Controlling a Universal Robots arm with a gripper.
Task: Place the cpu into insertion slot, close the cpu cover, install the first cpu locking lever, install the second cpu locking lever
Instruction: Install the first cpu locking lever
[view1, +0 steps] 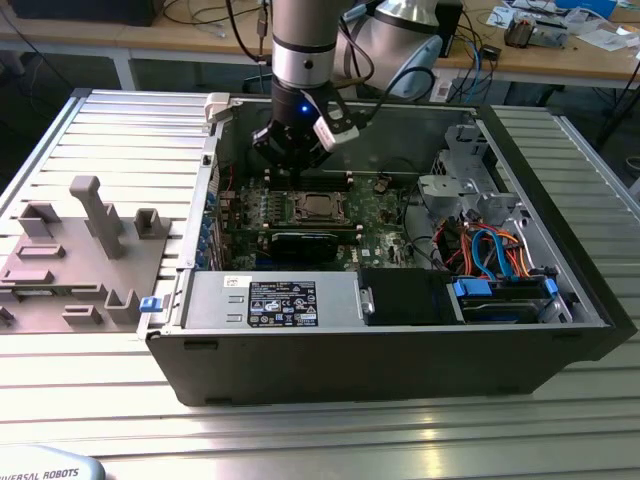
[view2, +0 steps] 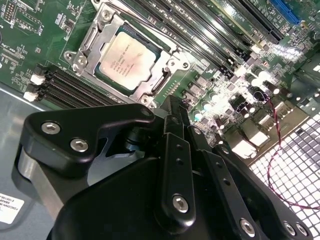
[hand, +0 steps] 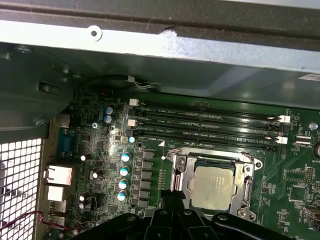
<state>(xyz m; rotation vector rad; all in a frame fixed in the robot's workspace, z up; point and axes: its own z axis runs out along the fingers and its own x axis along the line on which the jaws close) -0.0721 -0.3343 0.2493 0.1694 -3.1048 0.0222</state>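
The cpu lies flat in the middle of the green motherboard, its dull silver top showing in both wrist views. The silvery cpu cover lies down around the chip, framing it. The insertion slot is hidden under chip and cover. Thin metal lever rods run along the frame's edges; I cannot tell whether they are latched. My gripper hangs just above the board beside the socket, toward the exterior view's left. Its black fingers are shut together with nothing between them.
The open black computer case stands on a ribbed metal table. Long black memory slots run beside the socket. A drive cage with coloured cables sits at the exterior view's right, a power supply at the front, and a grey fixture outside on the left.
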